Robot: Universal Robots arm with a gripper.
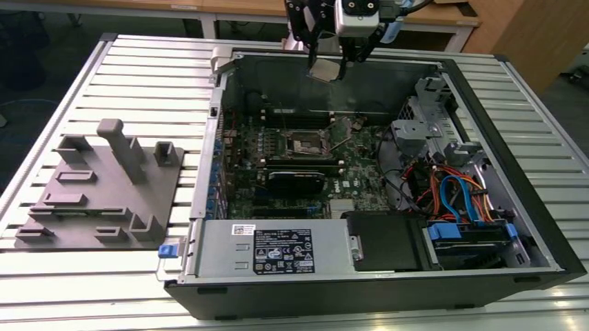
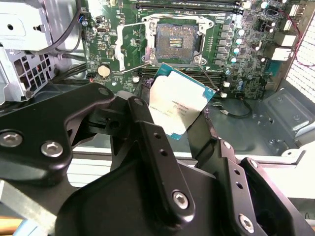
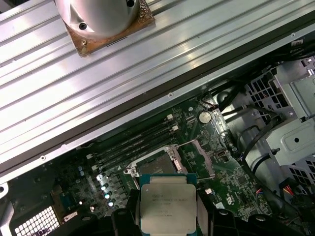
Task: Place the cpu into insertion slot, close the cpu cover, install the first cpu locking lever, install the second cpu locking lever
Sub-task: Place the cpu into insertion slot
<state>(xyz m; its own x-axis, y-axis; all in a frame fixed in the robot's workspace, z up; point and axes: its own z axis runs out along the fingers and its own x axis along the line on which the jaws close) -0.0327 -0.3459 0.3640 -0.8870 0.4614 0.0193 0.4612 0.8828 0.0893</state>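
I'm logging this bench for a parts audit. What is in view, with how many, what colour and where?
table: one, silvery slatted metal, under everything
computer case: one, black, open, lying on the table
circuit board: one, green, inside the case
insertion slot: one, dark centre, silvery rim, on the board, unfilled
cpu cover: one, silvery, swung open beside the slot
cpu: one, silvery-beige, held above the case
black card: one, on the board beside the slot
labelled metal box: one, grey, in the case
cables: several, orange and blue, at the exterior view's right
fixture tray: one, grey, at the exterior view's left
gripper: one, black, shut on the cpu
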